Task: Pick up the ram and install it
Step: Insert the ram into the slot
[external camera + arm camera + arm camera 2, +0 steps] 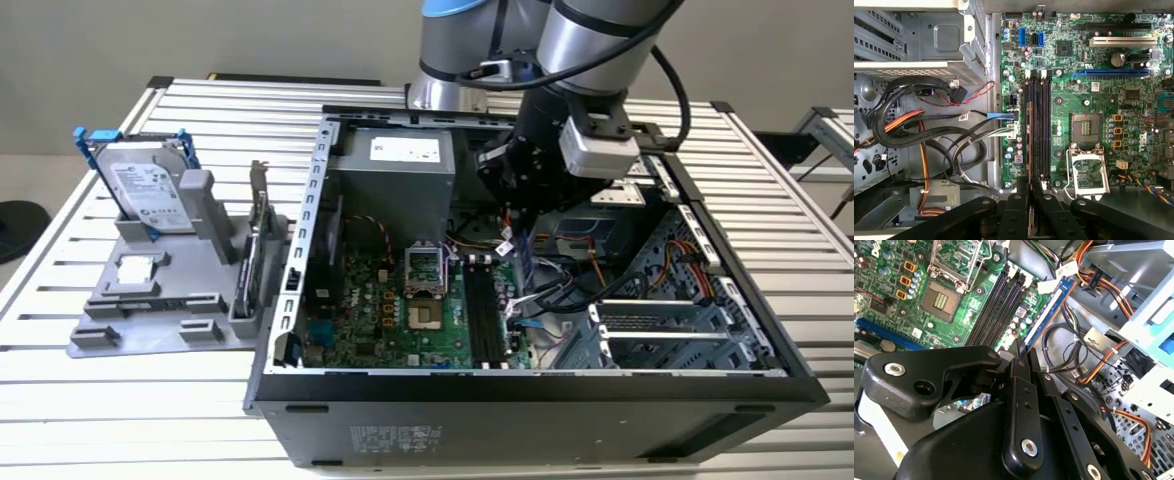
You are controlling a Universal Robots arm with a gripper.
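Gripper point(1021, 352) jaws clamped on the ram point(1046, 312), held edge-on by 1 end over the motherboard point(1079, 100) inside the PC case point(534, 390). Ram looks light, stiff, fragile; grip the bare edges, not the chips. It hangs just beside the black slots point(1036, 125), probably above the outermost. Loose cables point(929, 130) crowd that side; the drive cage point(667, 320) sits beyond.

A robotics lab: slatted aluminium table point(747, 170) bearing an opened computer case point(534, 400).
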